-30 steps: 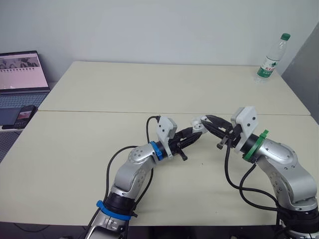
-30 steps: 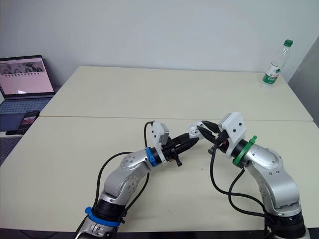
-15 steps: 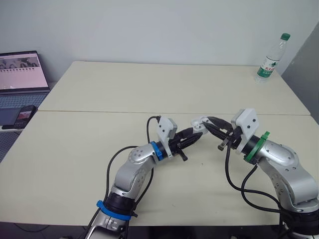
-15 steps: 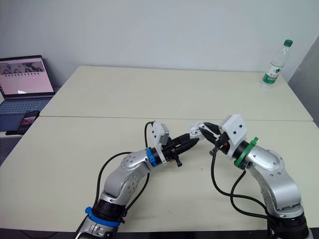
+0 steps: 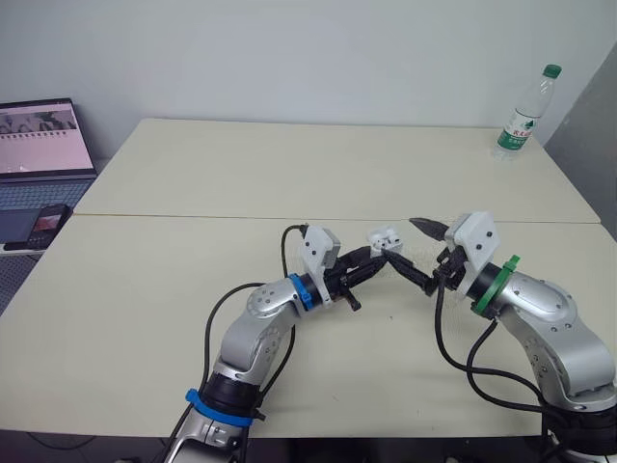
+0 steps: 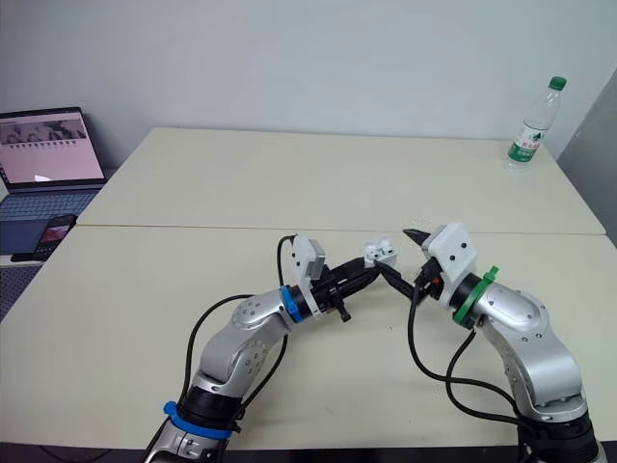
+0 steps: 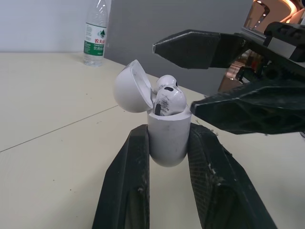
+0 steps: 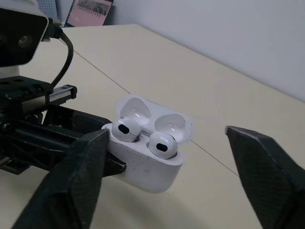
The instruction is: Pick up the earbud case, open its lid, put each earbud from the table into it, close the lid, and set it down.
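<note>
Firmly, left gripper (image 7: 167, 134) clamps earbud case (image 7: 167, 145), lid (image 7: 131, 88) open, both earbuds (image 8: 159, 145) seated; right gripper (image 8: 164, 136) spread wide.

A water bottle (image 5: 525, 111) stands on the table (image 5: 289, 164); a laptop (image 5: 43, 154) sits leftward.

Bright, even indoor light, soft faint shadows

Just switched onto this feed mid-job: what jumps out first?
The earbud case, lid open with both earbuds seated, is pinched in the left gripper above the table. The right gripper hangs open, its fingers spread wide beside the case. A water bottle stands at the far right corner.
</note>
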You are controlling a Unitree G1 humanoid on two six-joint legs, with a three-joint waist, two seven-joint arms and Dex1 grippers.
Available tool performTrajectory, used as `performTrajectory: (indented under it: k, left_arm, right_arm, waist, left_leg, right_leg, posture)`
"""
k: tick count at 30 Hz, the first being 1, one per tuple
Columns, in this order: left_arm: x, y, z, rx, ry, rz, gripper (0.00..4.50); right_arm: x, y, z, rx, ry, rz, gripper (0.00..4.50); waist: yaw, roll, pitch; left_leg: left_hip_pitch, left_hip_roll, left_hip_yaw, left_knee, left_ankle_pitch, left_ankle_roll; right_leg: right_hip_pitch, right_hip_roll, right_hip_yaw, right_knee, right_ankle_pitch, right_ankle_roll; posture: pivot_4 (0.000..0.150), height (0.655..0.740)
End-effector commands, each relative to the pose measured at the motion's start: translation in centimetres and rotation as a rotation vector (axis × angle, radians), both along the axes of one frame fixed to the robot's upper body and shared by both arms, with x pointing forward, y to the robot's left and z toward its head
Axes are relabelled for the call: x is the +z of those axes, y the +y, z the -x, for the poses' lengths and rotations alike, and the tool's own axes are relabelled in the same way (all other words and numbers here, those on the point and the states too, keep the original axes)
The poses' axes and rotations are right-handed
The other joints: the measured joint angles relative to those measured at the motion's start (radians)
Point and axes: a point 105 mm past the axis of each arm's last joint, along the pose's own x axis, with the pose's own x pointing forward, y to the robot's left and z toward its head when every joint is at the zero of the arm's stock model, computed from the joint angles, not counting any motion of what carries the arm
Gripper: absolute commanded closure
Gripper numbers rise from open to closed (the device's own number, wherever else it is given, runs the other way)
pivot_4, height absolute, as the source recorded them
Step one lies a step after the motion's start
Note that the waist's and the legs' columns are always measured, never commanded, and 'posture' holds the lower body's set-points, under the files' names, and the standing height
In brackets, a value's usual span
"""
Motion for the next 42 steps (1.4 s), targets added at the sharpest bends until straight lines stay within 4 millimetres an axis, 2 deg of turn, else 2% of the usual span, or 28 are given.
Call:
performTrajectory:
  k: [1,6,10,15,22,30,35,37,39,42]
  left_arm:
    - [1.0,0.0,0.3,-0.014,-0.039,0.022,3.75]
    - [0.9,0.3,0.7,-0.071,-0.047,0.019,3.75]
    - [1.1,0.8,1.5,-0.162,-0.035,0.041,3.75]
    - [1.4,1.1,2.8,-0.277,-0.032,0.052,3.75]
    - [0.7,1.3,4.0,-0.393,-0.007,-0.001,3.75]
    - [0.0,1.4,4.5,-0.418,0.018,-0.015,3.75]
    - [-0.6,1.5,4.2,-0.398,0.05,-0.04,3.75]
    - [-0.8,1.7,3.8,-0.384,0.065,-0.047,3.75]
    - [-1.0,1.8,3.6,-0.376,0.074,-0.049,3.75]
    - [-1.0,1.8,3.1,-0.356,0.108,-0.041,3.75]
  right_arm:
    - [2.6,-0.6,0.4,0.012,-0.078,-0.054,0.06]
    - [3.9,-1.9,0.3,0.05,0.02,-0.144,0.06]
    - [3.3,-3.4,-0.4,0.033,0.154,-0.162,0.06]
    - [1.4,-3.7,-0.3,0.094,0.343,-0.135,1.66]
    - [0.4,-2.7,0.4,0.228,0.491,-0.099,4.39]
    - [0.0,-1.5,2.1,0.367,0.588,-0.097,4.48]
    - [3.6,-0.3,4.8,0.599,0.52,-0.238,4.48]
    - [3.8,-0.3,6.4,0.677,0.544,-0.235,4.48]
    - [3.4,-0.4,6.8,0.667,0.559,-0.219,4.48]
    - [2.0,-1.3,5.4,0.522,0.554,-0.182,4.48]
  waist:
    - [0.0,0.0,0.0]
    - [0.0,0.0,0.0]
    - [0.0,0.0,0.0]
    - [0.0,0.0,0.0]
    - [-0.001,0.0,0.0]
    - [0.0,0.0,0.0]
    - [0.0,0.0,0.001]
    - [0.0,-0.001,0.001]
    - [0.0,-0.001,0.001]
    - [0.0,-0.001,0.001]
  left_leg:
    - [0.0,0.0,0.0,0.0,0.0,0.0]
    - [0.0,0.0,0.0,0.0,0.0,0.0]
    - [0.0,0.0,0.0,0.0,0.0,0.0]
    - [0.0,0.0,0.0,0.0,0.0,0.0]
    - [0.0,0.0,0.0,-0.001,0.0,0.0]
    - [-0.001,0.0,0.0,-0.001,0.0,0.0]
    - [-0.001,0.001,-0.001,-0.001,0.0,0.0]
    - [-0.001,0.0,-0.001,-0.001,0.0,0.0]
    - [-0.002,0.001,-0.001,-0.001,0.0,0.0]
    - [-0.002,0.0,-0.001,-0.001,0.0,0.0]
  right_leg:
    - [0.0,0.0,0.0,0.0,0.0,0.0]
    - [0.0,0.0,0.0,0.0,0.0,0.0]
    - [0.0,0.0,0.0,0.0,0.0,-0.001]
    - [0.0,0.0,0.0,-0.001,0.0,-0.001]
    - [0.0,0.0,0.0,-0.001,0.0,0.0]
    - [-0.001,0.0,0.0,-0.002,-0.001,0.001]
    - [-0.001,0.0,0.0,-0.002,-0.001,0.001]
    - [-0.001,0.0,-0.001,-0.002,-0.002,0.003]
    - [-0.001,0.0,-0.001,-0.002,-0.002,0.003]
    - [0.0,0.0,-0.001,-0.003,-0.002,0.003]
  posture:
    - [0.15,0.7362]
    - [0.15,0.7362]
    - [0.15,0.7362]
    - [0.15,0.7362]
    - [0.15,0.7362]
    - [0.15,0.7362]
    - [0.15,0.7362]
    - [0.15,0.7362]
    - [0.15,0.7362]
    - [0.15,0.7362]
